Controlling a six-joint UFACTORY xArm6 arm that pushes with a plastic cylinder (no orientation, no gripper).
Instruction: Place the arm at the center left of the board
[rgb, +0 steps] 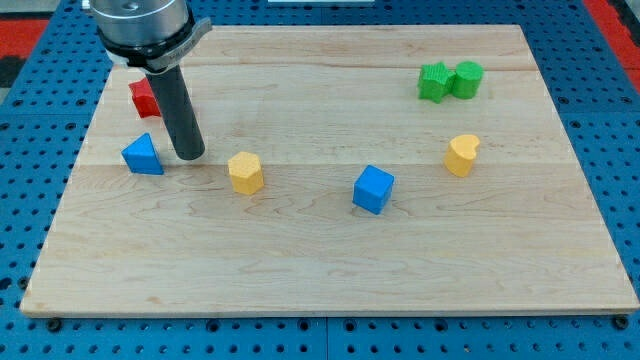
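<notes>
My dark rod comes down from the view's top left, and my tip (189, 156) rests on the wooden board (300, 260) at its left side. A blue triangular block (142, 155) lies just left of the tip, a small gap apart. A red block (144, 97) sits above it, partly hidden behind the rod. A yellow block (245, 172) lies to the right of the tip.
A blue cube (373, 189) lies near the board's middle. A yellow heart-shaped block (461, 154) lies at the right. A green star-like block (434, 82) and a green cylinder (467, 78) touch each other at the top right. Blue pegboard surrounds the board.
</notes>
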